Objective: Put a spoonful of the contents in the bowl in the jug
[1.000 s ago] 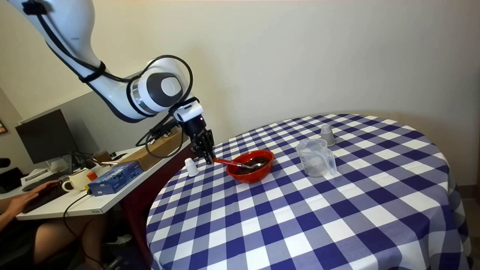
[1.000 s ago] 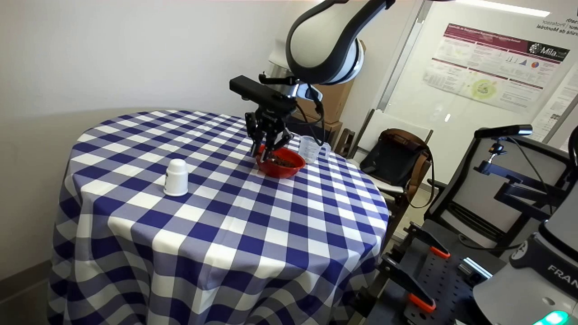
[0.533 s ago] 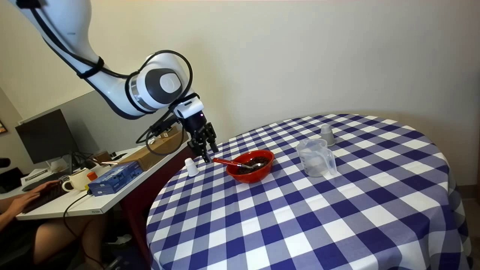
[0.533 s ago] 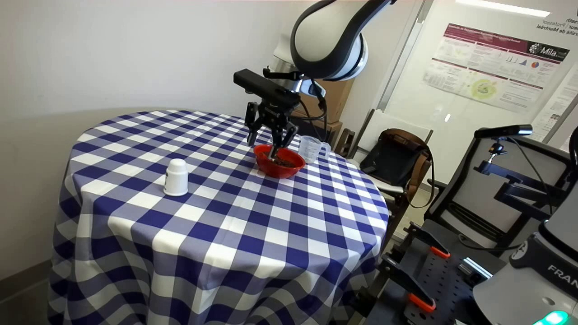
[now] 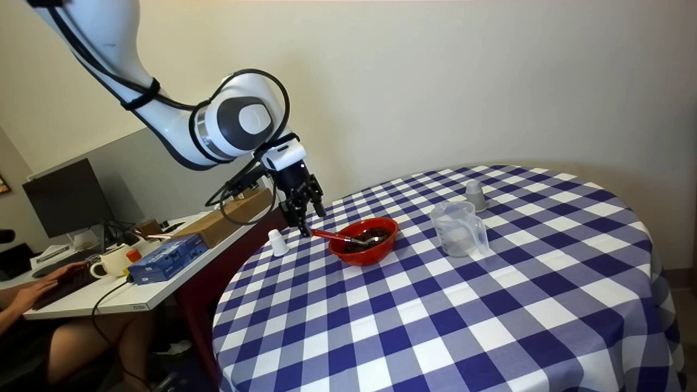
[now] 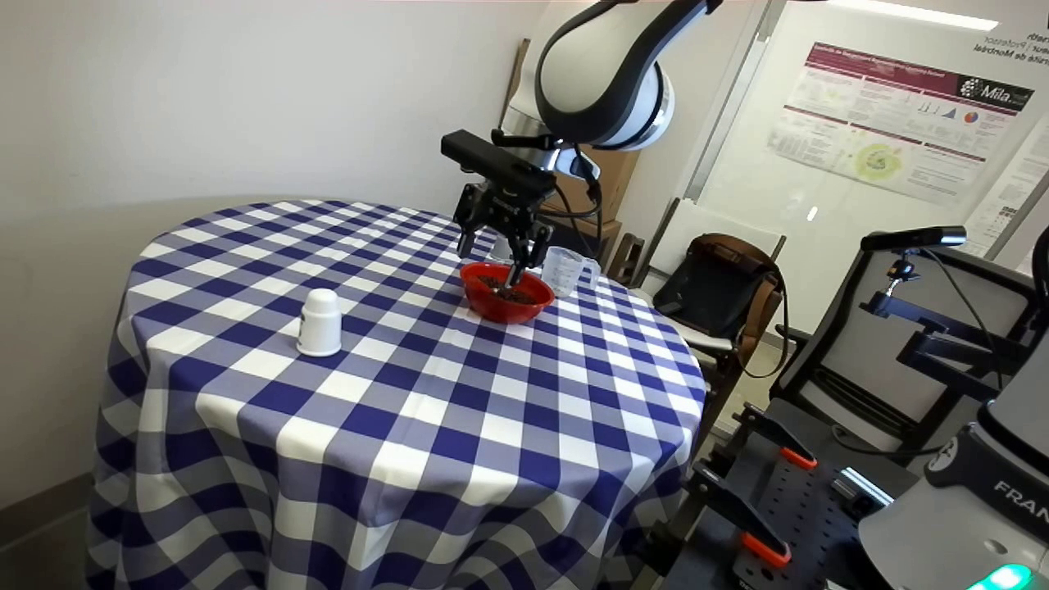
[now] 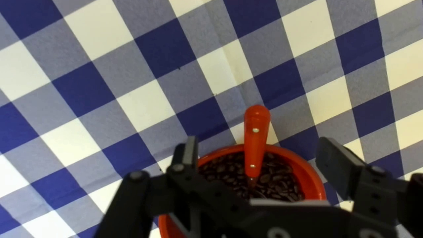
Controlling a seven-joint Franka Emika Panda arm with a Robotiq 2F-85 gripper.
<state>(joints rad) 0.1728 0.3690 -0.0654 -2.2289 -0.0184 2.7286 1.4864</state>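
Observation:
The red bowl [image 5: 362,258] sits on the checked tablecloth and holds dark, bean-like contents [image 7: 221,170]. A spoon [image 7: 256,132] with a red handle leans in it, its metal end among the contents and its handle sticking out past the rim. My gripper [image 7: 262,153] is open, with one finger on each side of the handle in the wrist view and neither touching it. In both exterior views the gripper [image 5: 313,222] hangs at the handle end, above the bowl's edge. The clear jug [image 5: 457,239] stands upright a short way from the bowl.
A white upturned cup [image 6: 320,324] stands on the table, well apart from the bowl. Another pale cup [image 5: 475,197] is just behind the jug. Beside the table is a white desk with a blue box [image 5: 169,258], and a person's hands [image 5: 49,286] show there.
My gripper's jaws have spread wide at the spoon handle. The hand has risen slightly and shifted a little. The spoon, bowl and jug look unmoved.

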